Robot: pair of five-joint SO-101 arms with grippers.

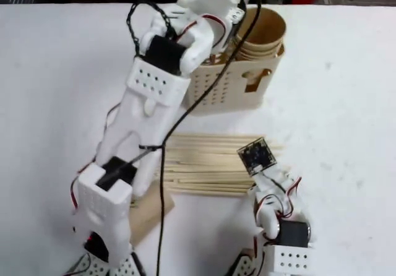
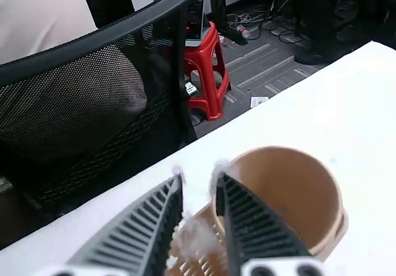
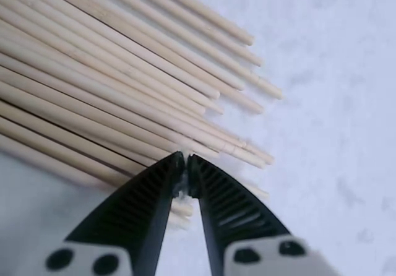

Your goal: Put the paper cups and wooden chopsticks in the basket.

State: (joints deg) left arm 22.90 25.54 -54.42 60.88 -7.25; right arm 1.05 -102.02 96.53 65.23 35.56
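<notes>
A cream perforated basket (image 1: 229, 90) stands at the back of the white table with a stack of brown paper cups (image 1: 266, 31) in its right end. My left gripper (image 2: 198, 183) hovers over the basket just beside the cups (image 2: 291, 189), fingers a narrow gap apart with nothing between them. Several wooden chopsticks (image 1: 204, 158) lie side by side in the table's middle. My right gripper (image 3: 186, 159) is shut, its tips touching, right above the near ends of the chopsticks (image 3: 124, 84). The right arm (image 1: 278, 220) rises from the front edge.
A brown paper cup (image 1: 148, 211) lies on its side under the left arm near the front. Bare table (image 1: 346, 133) stretches to the right of the basket and chopsticks. Beyond the far table edge stand a black mesh chair (image 2: 93, 103) and a red stool (image 2: 207, 65).
</notes>
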